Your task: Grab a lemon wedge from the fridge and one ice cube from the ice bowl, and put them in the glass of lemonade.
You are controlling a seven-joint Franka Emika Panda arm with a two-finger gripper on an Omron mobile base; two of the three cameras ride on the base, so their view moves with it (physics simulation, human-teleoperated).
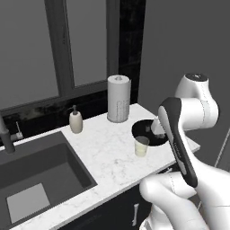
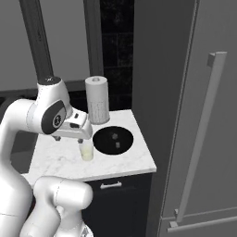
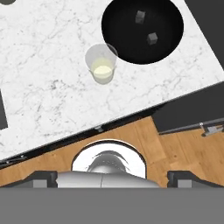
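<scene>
Item: our gripper (image 3: 112,176), jaws spread and empty, above the counter; risk: reaching for ice cubes (image 3: 152,38) in the ice bowl (image 3: 116,26), we topple the glass of lemonade (image 3: 102,64) just beside its left rim.

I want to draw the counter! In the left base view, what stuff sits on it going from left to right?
Sink → soap dispenser bottle → paper-towel roll → glass of lemonade → ice bowl, partly behind the robot's arm.

The glass of lemonade (image 3: 101,63) stands on the counter (image 3: 48,78) just beside the ice bowl (image 3: 131,48).
</scene>
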